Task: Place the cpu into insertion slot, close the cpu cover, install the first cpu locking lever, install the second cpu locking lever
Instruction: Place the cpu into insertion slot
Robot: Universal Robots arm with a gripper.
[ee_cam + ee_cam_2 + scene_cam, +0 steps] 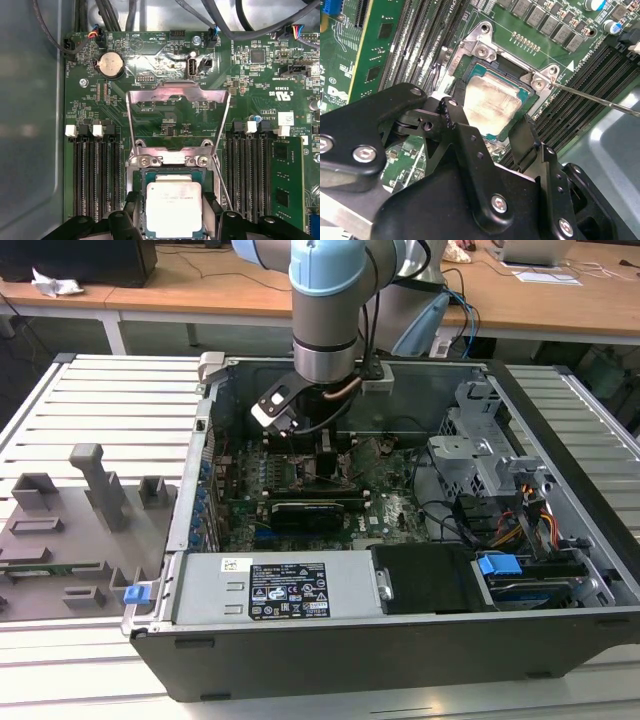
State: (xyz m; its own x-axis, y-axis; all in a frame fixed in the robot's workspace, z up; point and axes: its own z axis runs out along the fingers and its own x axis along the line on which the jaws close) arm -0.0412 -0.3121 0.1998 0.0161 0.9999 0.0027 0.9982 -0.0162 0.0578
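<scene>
Silver-grey cpu (173, 207) sat flat in insertion slot (200, 172), on green motherboard (150, 65) inside open computer case (300, 640). Hinged cpu cover (177, 91) lay swung open, away from slot, hinge edge just beside cpu; board showed through its cut-out. Thin locking lever (590, 97) ran slanting beside slot. Black gripper (490, 125) hung low, straddling cpu; it was open, not pinching chip.

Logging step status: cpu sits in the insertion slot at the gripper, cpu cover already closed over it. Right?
One error. The cpu is in the insertion slot at the gripper, but the cpu cover is open, swung back off the slot, as the first wrist view shows.
</scene>
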